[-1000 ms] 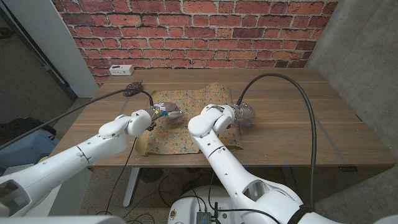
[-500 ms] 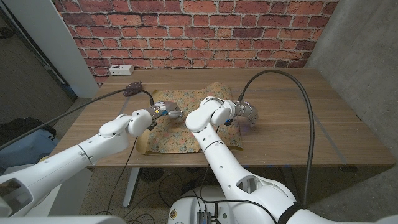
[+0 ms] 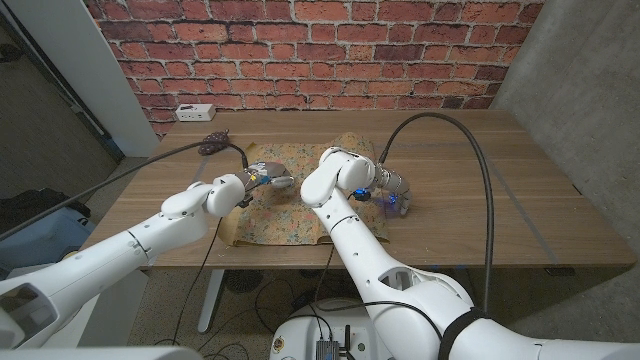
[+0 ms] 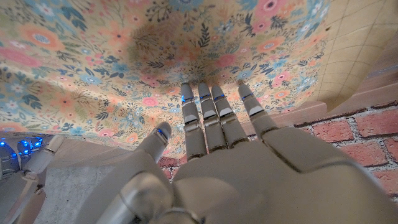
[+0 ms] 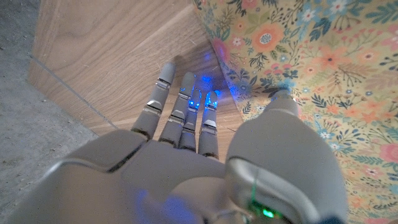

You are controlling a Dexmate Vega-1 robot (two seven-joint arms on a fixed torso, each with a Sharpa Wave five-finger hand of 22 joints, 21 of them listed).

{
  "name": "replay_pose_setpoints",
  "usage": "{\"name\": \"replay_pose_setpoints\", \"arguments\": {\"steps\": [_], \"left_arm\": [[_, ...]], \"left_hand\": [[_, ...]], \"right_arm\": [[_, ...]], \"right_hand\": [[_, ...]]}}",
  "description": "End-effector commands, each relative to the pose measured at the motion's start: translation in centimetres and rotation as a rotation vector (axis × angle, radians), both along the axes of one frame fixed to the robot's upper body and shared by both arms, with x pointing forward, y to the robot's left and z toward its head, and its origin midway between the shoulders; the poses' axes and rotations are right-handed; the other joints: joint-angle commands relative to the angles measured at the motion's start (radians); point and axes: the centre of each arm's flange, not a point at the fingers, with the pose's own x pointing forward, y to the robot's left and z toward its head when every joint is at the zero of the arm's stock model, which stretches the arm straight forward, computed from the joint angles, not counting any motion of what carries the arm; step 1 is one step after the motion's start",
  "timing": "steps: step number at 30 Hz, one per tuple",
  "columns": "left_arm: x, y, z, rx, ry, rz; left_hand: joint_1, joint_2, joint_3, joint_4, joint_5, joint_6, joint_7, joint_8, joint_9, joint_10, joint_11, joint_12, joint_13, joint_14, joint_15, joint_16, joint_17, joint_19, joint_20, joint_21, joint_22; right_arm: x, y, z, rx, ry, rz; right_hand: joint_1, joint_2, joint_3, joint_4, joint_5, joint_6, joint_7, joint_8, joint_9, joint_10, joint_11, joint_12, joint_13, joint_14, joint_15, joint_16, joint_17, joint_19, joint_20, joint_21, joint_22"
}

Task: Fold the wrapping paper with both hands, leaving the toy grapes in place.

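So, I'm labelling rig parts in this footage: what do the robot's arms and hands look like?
Both arms are glossy white rounded shells with bulbous joints. A thick dark cable loops to the right hand; a thinner one runs to the left hand. The hands are grey metallic, with segmented fingers and blue lights.

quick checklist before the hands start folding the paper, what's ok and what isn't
1. Left hand on the wrapping paper: ok, fingertips reach onto the floral sheet.
2. Right hand at the paper's edge: ok, thumb over the edge, fingers on bare table.
3. Either hand gripping paper: not ok, both look open.
4. Toy grapes clear of the paper: ok, they sit apart at the far left corner.
5. Paper lying flat: not ok, the far edge is raised.
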Motion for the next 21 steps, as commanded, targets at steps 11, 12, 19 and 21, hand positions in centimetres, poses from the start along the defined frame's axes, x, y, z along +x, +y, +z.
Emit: {"name": "replay_pose_setpoints", "arguments": {"steps": [11,12,19,21], "left_arm": [[1.02,-0.02,0.33,-0.006,0.006,-0.009],[1.04,-0.02,0.31,-0.005,0.007,-0.009],[1.21,0.0,0.23,-0.007,0.017,-0.008],[1.22,-0.06,0.22,-0.005,0.018,-0.009]], "left_hand": [[-0.01,0.009,0.01,0.001,0.005,0.003,0.0,-0.003,0.004,0.003,-0.003,-0.001,0.002,0.005,0.0,-0.001,0.001,0.008,-0.001,-0.004,0.0],[-0.01,0.009,0.01,0.001,0.005,0.003,0.0,-0.003,0.004,0.003,-0.002,-0.002,0.002,0.005,0.001,-0.001,0.001,0.008,-0.001,-0.004,0.0],[-0.014,0.006,0.008,0.003,0.004,-0.004,0.002,-0.006,0.004,0.0,-0.001,-0.003,0.002,0.003,0.001,-0.001,0.001,0.007,0.0,-0.006,0.0],[-0.015,0.004,0.007,0.003,0.004,-0.003,0.002,-0.005,0.004,0.001,-0.001,-0.003,0.002,0.002,0.0,-0.001,0.001,0.007,0.0,-0.007,0.0]], "right_arm": [[1.62,0.45,-0.08,0.071,0.136,0.127],[1.66,0.42,-0.09,0.068,0.129,0.128],[1.3,0.13,-0.12,0.074,-0.033,0.127],[0.89,-0.06,-0.09,0.088,-0.119,0.124]], "right_hand": [[0.31,0.055,0.143,-0.201,-0.007,0.49,-0.035,0.142,-0.004,0.363,-0.074,0.156,0.002,0.227,-0.105,0.266,0.116,0.073,-0.042,0.001,0.007],[0.353,0.068,0.166,-0.216,-0.008,0.499,-0.038,0.151,0.005,0.372,-0.082,0.164,0.006,0.223,-0.105,0.279,0.123,0.074,-0.052,0.005,0.009],[0.514,0.083,0.247,-0.23,-0.035,0.499,-0.052,0.179,0.043,0.386,-0.114,0.178,0.005,0.243,-0.141,0.343,0.151,0.124,-0.085,0.055,0.018],[0.537,0.08,0.258,-0.228,-0.043,0.498,-0.05,0.183,0.048,0.395,-0.111,0.182,0.002,0.259,-0.145,0.352,0.148,0.148,-0.085,0.071,0.019]]}}
